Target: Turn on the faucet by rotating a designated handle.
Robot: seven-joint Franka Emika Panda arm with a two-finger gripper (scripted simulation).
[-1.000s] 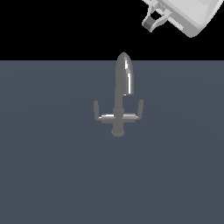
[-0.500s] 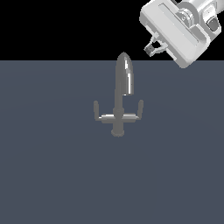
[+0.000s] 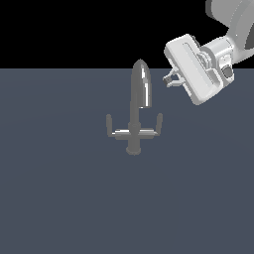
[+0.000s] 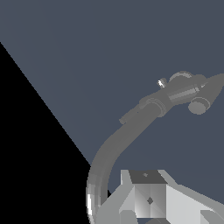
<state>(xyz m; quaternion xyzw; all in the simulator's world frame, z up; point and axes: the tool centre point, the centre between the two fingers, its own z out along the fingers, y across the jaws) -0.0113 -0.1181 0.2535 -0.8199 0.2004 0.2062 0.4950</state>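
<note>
Exterior view: nothing was turned yet. Gripper was seen empty, fingers closed together, nothing grasped; handle on the faucet sat well below them, untouched.

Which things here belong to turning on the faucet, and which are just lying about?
Job:
- faucet
- its two peg levers; which one is the designated handle cannot be told
- gripper, clear of the faucet

Lying about:
- nothing; only the grey surface under the faucet
</note>
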